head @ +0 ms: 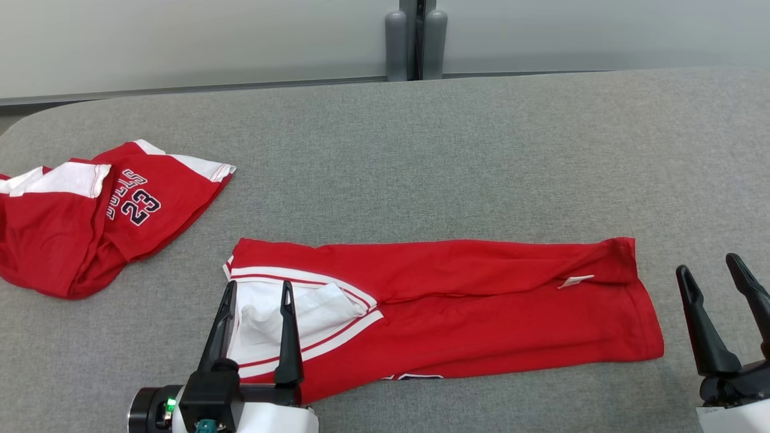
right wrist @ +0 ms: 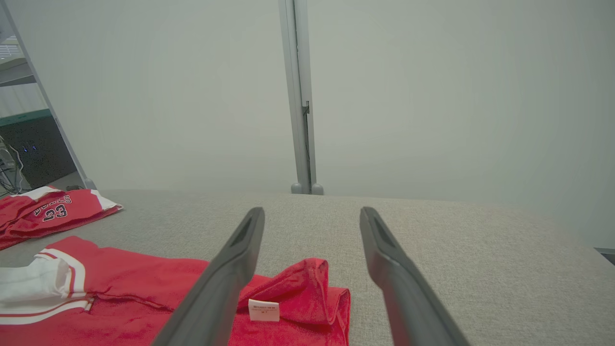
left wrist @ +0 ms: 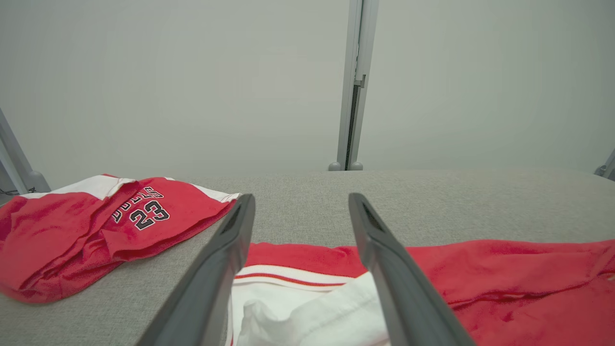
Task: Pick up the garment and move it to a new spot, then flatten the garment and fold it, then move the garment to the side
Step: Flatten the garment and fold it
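Both agape (left claw (head: 258, 286), right claw (head: 708, 263))

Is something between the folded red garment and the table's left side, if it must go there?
Yes: a crumpled red jersey numbered 23 lies on the left of the table, apart from the folded garment.

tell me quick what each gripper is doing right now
left gripper: open, holding nothing, over the folded garment
right gripper: open, holding nothing

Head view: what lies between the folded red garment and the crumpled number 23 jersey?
Just bare grey table lies between the folded red garment and the crumpled jersey, as the head view shows.
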